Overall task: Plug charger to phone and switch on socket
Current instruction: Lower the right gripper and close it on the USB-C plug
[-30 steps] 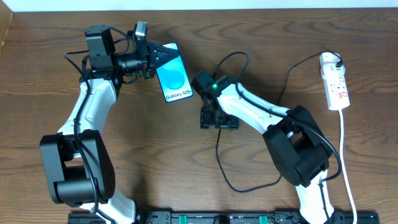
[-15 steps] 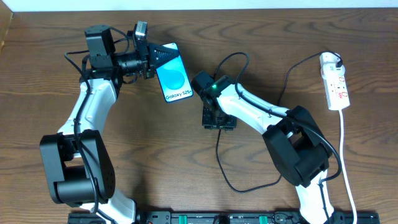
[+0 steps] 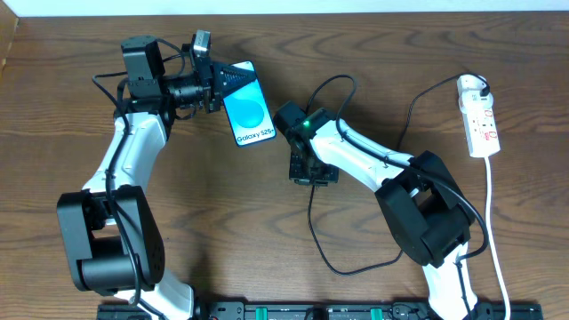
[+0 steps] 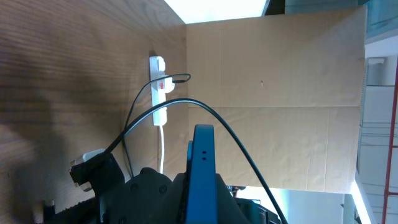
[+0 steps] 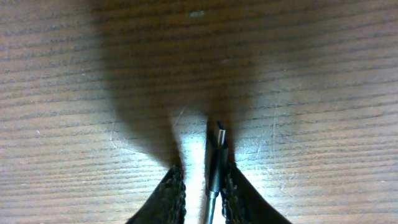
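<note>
The phone [image 3: 246,111], blue screen up, is tilted off the table at the back, with my left gripper [image 3: 216,84] shut on its upper end. In the left wrist view the phone [image 4: 202,162] stands edge-on between the jaws. The charger cable [image 3: 313,231] loops across the table to its black plug [image 3: 478,87] in the white socket [image 3: 480,120] at the far right. My right gripper [image 3: 313,174] points down at the table just right of the phone. Its jaws are narrow around the charger's plug tip [image 5: 218,152], which lies against the right finger [image 5: 232,190]. A slit of light separates it from the left finger.
The socket's white cord [image 3: 494,222] runs down the right side toward the front edge. The black cable passes under the right arm [image 3: 373,160] and loops in front of it. A cardboard wall [image 4: 280,93] stands beyond the table's right side.
My right gripper's jaws have drawn in from wide apart to a narrow gap around the plug tip. The left arm and phone have not moved.
</note>
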`<action>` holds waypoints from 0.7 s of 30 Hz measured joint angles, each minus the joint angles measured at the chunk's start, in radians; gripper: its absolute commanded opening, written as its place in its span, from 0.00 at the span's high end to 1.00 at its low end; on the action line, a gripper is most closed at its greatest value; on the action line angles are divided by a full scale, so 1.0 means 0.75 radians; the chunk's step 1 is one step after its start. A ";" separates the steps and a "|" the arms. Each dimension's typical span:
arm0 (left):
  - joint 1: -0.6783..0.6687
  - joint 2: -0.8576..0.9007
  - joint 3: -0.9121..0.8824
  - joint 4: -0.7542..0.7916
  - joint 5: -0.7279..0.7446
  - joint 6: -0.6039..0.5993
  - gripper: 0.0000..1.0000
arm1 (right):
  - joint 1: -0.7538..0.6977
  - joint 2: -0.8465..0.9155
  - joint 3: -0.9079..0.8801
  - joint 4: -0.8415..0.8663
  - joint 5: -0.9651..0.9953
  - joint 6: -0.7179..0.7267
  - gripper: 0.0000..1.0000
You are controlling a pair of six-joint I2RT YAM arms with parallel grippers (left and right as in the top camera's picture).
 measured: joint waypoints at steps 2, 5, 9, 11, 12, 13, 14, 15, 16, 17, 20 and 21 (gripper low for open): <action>0.000 0.000 0.000 0.000 0.000 0.000 0.93 | 0.000 0.000 0.000 -0.001 0.000 0.001 0.92; 0.000 0.000 0.000 0.000 0.000 -0.001 0.93 | 0.000 0.000 0.000 -0.002 -0.001 0.005 0.99; 0.000 0.000 0.000 0.001 0.000 0.000 0.93 | -0.001 0.000 0.000 -0.003 -0.001 0.006 0.99; 0.000 0.000 0.000 0.000 0.000 -0.001 0.93 | -0.002 0.000 0.000 -0.003 -0.001 0.006 0.99; 0.000 0.000 0.000 0.001 0.000 -0.001 0.93 | -0.005 0.000 0.000 -0.004 -0.001 0.006 0.99; 0.000 0.000 0.000 0.000 0.000 -0.001 0.93 | -0.007 0.000 0.000 -0.005 -0.002 0.006 0.99; 0.000 0.000 0.000 0.000 0.000 -0.001 0.93 | -0.010 0.000 0.000 -0.009 -0.002 0.006 0.99; 0.000 0.000 0.000 0.000 0.000 0.000 0.92 | -0.016 0.000 0.000 -0.014 -0.005 0.005 0.99; 0.000 0.000 0.000 0.001 0.000 0.000 0.93 | -0.023 0.000 0.000 -0.019 -0.007 0.005 0.99; 0.000 0.000 0.000 0.000 0.000 0.000 0.93 | -0.035 0.000 0.000 -0.025 -0.010 -0.001 0.99; 0.000 0.000 0.000 0.000 0.000 -0.001 0.92 | -0.077 0.000 0.000 -0.024 -0.047 -0.031 0.99; 0.000 0.000 0.000 0.000 0.000 -0.001 0.92 | -0.096 0.000 0.000 -0.021 -0.072 -0.051 0.99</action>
